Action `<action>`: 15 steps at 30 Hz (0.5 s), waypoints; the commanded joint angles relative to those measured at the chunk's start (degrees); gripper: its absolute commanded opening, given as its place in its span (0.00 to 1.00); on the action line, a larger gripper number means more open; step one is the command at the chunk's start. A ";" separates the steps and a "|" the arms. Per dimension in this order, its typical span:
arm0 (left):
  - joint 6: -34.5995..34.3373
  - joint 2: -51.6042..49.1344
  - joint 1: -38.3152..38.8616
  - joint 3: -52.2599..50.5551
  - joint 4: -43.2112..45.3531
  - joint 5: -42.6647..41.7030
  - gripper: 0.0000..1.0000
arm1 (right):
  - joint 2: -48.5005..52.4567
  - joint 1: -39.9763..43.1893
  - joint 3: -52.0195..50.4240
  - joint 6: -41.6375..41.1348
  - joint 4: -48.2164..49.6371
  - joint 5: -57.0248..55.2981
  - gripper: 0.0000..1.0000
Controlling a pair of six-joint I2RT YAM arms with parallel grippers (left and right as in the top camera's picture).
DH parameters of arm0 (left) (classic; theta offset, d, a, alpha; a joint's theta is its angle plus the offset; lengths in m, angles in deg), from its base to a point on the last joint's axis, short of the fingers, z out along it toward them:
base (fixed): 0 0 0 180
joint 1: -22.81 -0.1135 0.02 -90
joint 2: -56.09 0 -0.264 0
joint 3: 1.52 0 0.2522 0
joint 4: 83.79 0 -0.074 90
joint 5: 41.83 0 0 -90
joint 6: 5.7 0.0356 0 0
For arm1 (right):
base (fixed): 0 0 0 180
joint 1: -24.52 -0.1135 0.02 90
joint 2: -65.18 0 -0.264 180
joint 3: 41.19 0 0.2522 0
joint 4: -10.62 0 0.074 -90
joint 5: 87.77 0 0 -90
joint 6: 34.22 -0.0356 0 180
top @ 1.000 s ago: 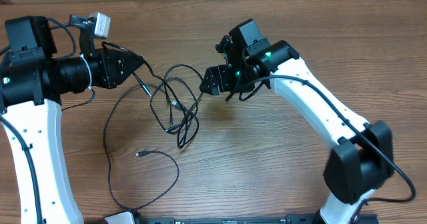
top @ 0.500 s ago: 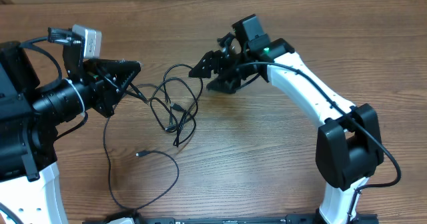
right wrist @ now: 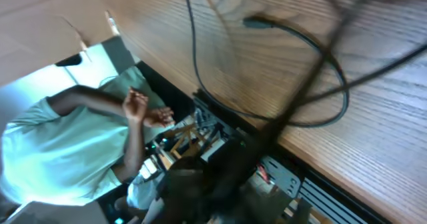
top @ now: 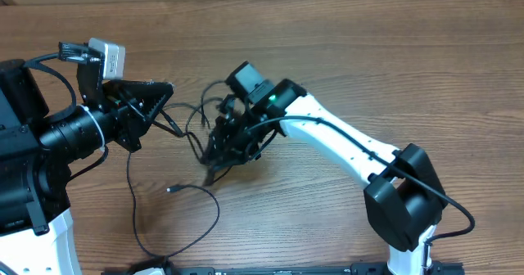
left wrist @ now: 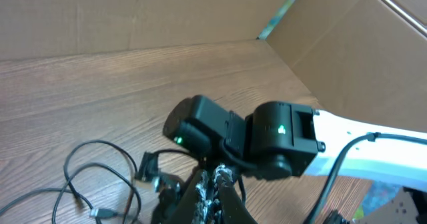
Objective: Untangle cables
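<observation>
Right gripper [top: 219,151] is above the tangled cables [top: 193,121] directly beneath it, grip unclear; left gripper [top: 162,95], grip also unclear, is just beside them; pulling blind could tighten knots.

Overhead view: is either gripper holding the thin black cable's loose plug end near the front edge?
No, the plug end lies free on the wooden table, clear of the left gripper and right gripper.
</observation>
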 commanded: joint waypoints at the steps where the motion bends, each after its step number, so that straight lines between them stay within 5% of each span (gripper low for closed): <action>1: -0.79 1.07 -0.26 0.11 0.09 0.09 0.04 | 0.28 0.13 0.04 0.17 -0.13 -4.61 0.04; 15: -0.74 5.75 -2.51 0.20 -2.95 6.60 0.04 | 0.09 25.92 0.11 18.97 -2.99 -5.99 0.04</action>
